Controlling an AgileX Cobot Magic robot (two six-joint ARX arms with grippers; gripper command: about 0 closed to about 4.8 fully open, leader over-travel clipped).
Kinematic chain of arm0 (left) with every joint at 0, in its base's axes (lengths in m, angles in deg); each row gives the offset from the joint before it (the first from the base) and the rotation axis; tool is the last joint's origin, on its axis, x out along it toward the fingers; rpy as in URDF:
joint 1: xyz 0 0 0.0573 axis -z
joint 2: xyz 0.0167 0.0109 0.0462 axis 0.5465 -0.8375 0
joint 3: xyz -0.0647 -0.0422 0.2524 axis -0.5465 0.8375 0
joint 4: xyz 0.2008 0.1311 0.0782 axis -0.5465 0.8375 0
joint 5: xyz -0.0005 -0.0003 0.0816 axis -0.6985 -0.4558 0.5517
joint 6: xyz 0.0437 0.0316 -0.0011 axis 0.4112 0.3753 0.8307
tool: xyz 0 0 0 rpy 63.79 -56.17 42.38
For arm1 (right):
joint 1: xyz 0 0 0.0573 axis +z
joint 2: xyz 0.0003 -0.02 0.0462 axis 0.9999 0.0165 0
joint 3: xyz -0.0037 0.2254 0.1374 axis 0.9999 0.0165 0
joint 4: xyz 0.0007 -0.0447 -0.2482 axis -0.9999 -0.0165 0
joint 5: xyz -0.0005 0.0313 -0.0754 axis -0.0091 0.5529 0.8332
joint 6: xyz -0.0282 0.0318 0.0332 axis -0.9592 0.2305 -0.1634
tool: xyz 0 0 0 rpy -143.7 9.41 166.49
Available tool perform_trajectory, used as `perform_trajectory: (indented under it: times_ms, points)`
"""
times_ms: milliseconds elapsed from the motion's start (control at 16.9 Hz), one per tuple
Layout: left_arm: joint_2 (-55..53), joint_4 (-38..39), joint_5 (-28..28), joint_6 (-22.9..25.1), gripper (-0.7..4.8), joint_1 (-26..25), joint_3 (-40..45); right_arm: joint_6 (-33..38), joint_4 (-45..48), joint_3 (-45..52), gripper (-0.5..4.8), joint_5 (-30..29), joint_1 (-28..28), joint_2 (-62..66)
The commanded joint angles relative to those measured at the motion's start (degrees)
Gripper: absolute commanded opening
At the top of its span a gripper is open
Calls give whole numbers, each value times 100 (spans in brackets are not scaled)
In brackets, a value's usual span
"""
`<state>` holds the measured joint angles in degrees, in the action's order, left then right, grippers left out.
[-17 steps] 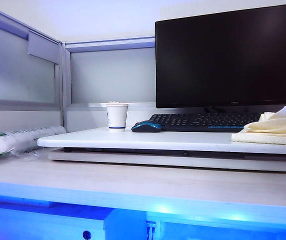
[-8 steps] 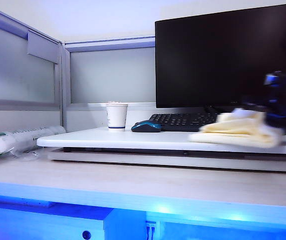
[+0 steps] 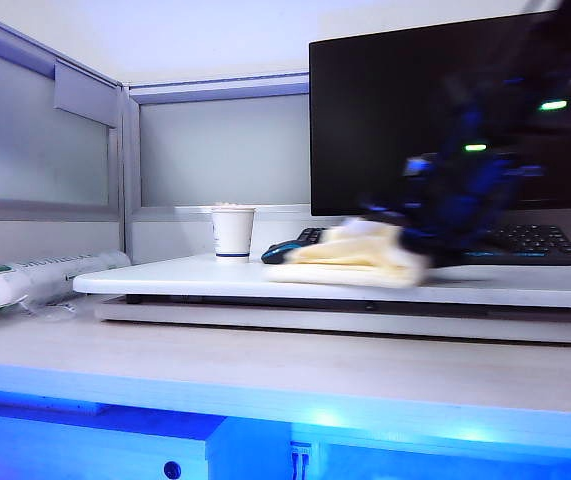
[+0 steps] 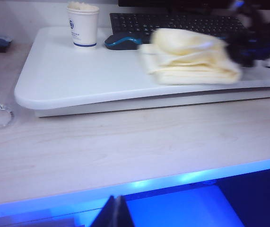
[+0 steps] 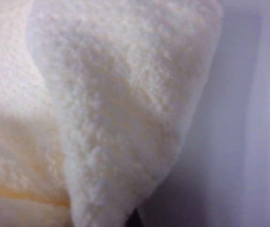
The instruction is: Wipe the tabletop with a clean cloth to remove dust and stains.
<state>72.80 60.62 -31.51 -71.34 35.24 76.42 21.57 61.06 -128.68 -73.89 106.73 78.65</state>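
Note:
The cream-yellow cloth (image 3: 350, 257) lies bunched on the white tabletop (image 3: 165, 278), near its middle and just right of the mouse. My right gripper (image 3: 417, 236), a blurred dark blue shape, is shut on the cloth's right end. The left wrist view shows the cloth (image 4: 191, 59) on the tabletop (image 4: 78, 75), with the right gripper (image 4: 248, 45) at its far end. Terry cloth (image 5: 101, 104) fills the right wrist view, and only a dark tip of the right gripper (image 5: 134, 219) shows. My left gripper (image 4: 117, 213) hangs shut higher than the tabletop, with nothing in it.
A white paper cup (image 3: 233, 233) and a blue-black mouse (image 4: 121, 42) stand at the tabletop's back left. The black keyboard (image 3: 525, 243) and the monitor (image 3: 415, 110) are behind the cloth. A wrapped roll (image 3: 25, 282) lies on the wood-grain desk (image 3: 265, 370) at the left, by the partition.
My right arm has come into view and swept the cloth left across the tabletop, from its right end to near the mouse. The keyboard's right part is now uncovered.

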Motion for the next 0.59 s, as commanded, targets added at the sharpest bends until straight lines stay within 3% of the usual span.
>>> perform_trajectory:
  times_ms: [59,295,590]
  points:
    - [-2,138,-68,-17,-6,-2,-7,136,-640,-745,-6,-116,417,603]
    - [-2,138,-68,-17,-6,-2,-7,155,-1134,-1991,-6,-133,835,1373]
    - [-2,138,-68,-17,-6,-2,-7,155,-1244,-2223,-6,-122,953,1537]
